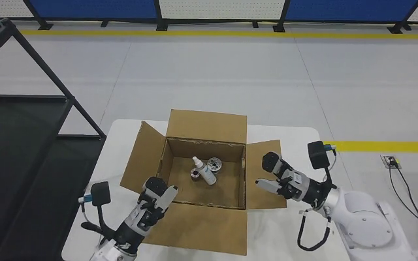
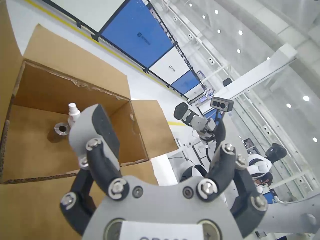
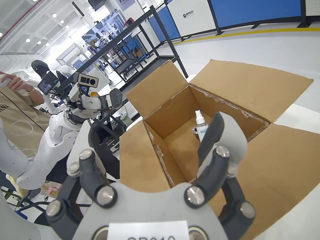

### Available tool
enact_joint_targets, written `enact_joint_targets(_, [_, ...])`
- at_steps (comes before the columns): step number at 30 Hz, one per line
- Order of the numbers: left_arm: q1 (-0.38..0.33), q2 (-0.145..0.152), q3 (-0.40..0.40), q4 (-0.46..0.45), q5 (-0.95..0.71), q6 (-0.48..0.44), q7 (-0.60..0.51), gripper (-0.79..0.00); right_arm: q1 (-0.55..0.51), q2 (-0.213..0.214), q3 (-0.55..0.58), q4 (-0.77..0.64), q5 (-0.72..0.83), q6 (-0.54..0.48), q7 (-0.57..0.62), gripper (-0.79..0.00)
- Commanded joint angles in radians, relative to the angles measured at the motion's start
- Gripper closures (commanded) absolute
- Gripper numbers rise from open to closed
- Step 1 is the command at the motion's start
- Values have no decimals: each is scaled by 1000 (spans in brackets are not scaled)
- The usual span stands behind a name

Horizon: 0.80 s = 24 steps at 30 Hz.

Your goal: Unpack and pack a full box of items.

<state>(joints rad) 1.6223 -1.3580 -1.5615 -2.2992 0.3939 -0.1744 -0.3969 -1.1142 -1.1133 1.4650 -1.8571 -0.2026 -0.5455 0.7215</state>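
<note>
- Box (image 1: 208, 125): brown cardboard, four flaps folded outward, centred on the white table (image 1: 268, 228). The left arm covers part of the near flap.
- Spray bottle (image 1: 205, 171): white, on the box floor toward the far wall, cap pointing far-left. I cannot tell whether it is lying or leaning. In the right wrist view a finger pad (image 3: 212, 131) hides its lower part.
- Metal spool (image 1: 215, 164): just right of the bottle; I cannot tell whether they touch.
- Small dark round piece (image 1: 194, 174): just left of the bottle, too small to identify.
- Left gripper (image 1: 160, 189): over the box's near-left corner, fingers spread. In its own wrist view the second fingertip is hard to make out.
- Right gripper (image 1: 269, 174): over the right flap, fingers spread.
</note>
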Motion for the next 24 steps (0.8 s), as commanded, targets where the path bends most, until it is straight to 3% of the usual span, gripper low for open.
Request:
enact_joint_targets(1, [-1, 0, 1, -1, -2, 0, 4, -785, 8, -1, -38, -21, -38, 20, 11, -785])
enact_joint_targets(6, [-23, -4, -26, -3, -121, 56, 99, -785, 122, -13, -185, -23, -184, 104, 65, -785])
enact_joint_targets(15, [89, -1, -329, 33, -385, 43, 183, -785, 429, -73, -523, 117, -486, 285, 141, -785])
enact_joint_targets(20, [156, -2, -458, 58, -506, 10, 197, -785, 586, -128, -686, 288, -519, 339, 172, -785])
enact_joint_targets(24, [180, -3, -502, 71, -551, 1, 191, -785, 684, -178, -781, 435, -493, 356, 166, -785])
